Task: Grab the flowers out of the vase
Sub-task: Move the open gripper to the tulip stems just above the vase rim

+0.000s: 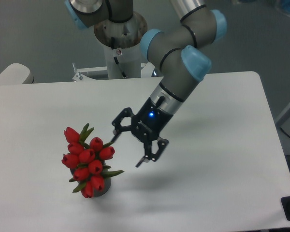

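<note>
Camera: tool (127, 151) spread wide, empty, beside flowers (88, 161); vase (102, 188) mostly hidden under blooms.

Robotics lab test bench

The setting was a lab rather than a home: a grey-and-blue industrial arm (176, 58) stood on a white pedestal (121, 43) bolted behind a plain white table (222, 174), over a bare grey floor (34, 34). The only decoration was a bunch of red tulips (88, 162) in a small dark vase (102, 188).
</note>
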